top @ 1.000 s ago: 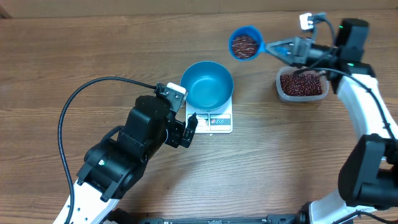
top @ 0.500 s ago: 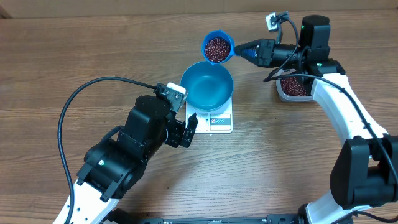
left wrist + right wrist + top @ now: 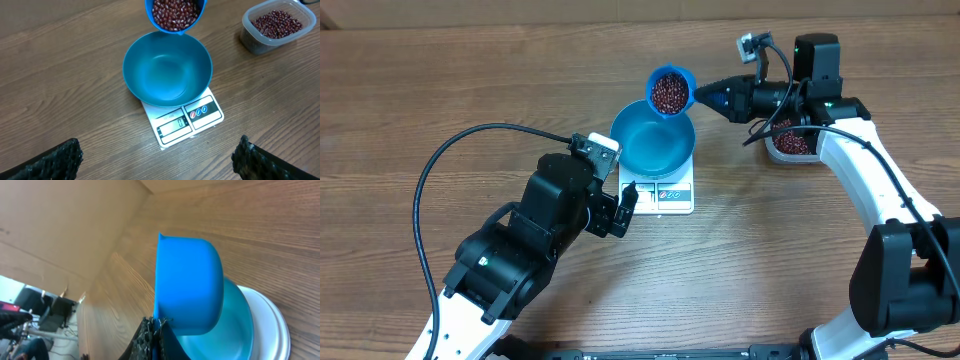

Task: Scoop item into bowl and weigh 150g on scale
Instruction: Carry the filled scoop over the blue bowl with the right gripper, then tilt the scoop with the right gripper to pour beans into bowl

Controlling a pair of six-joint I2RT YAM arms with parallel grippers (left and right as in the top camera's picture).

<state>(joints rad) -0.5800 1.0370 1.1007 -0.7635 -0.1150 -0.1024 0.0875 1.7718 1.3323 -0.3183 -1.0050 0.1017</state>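
Zero on the scale (image 3: 183, 123)

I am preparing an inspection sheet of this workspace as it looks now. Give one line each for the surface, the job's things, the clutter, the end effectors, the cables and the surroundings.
Surface: wooden table, bare wood around the things.
Job's things: teal bowl stands empty on the white scale; blue scoop full of beans hangs over the bowl's far rim; clear tub holds more beans.
Clutter: nothing seen.
End effectors: left end effector open, empty; right end effector shut on the scoop's handle.
Cables: black cable loops over the table beside the left arm.
Surroundings: pale panels beyond the table; the rest is unclear.
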